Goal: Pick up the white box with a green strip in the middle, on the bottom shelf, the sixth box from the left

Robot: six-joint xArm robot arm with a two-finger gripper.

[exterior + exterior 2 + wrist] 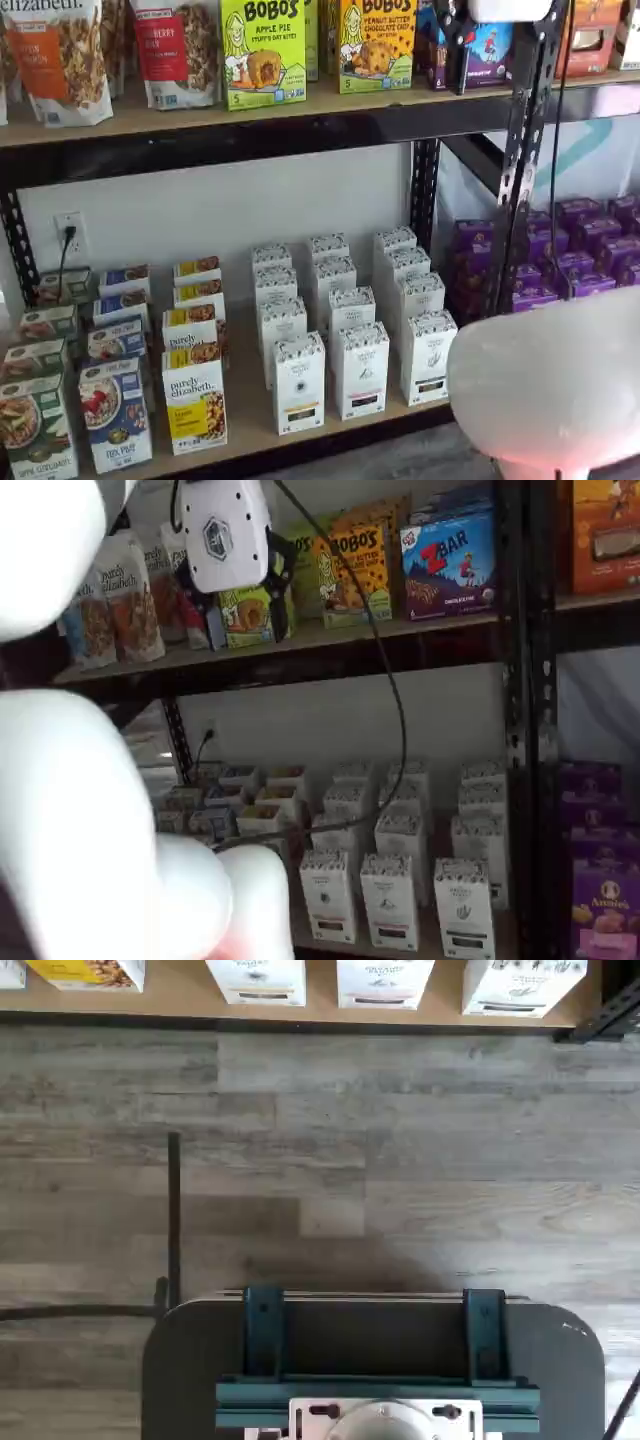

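Note:
The white box (428, 356) stands at the front of the bottom shelf (330, 432), rightmost of three white cartons in the front row. It has a speckled top and a dark band low on its front. It also shows in a shelf view (465, 906) and at the shelf's edge in the wrist view (525, 985). My gripper (235, 610) hangs high up, level with the upper shelf and far above the box. Its black fingers (281, 580) stand apart with shelf goods showing between them; it is open and empty.
Two similar white cartons (298, 385) (360, 370) stand left of the white box, with rows of the same behind. A yellow-labelled box (195, 405) is further left. A black rack upright (520, 150) and purple boxes (580, 250) are to the right. My blurred white arm (550, 390) fills the foreground. A dark mount (375, 1360) sits over the wooden floor.

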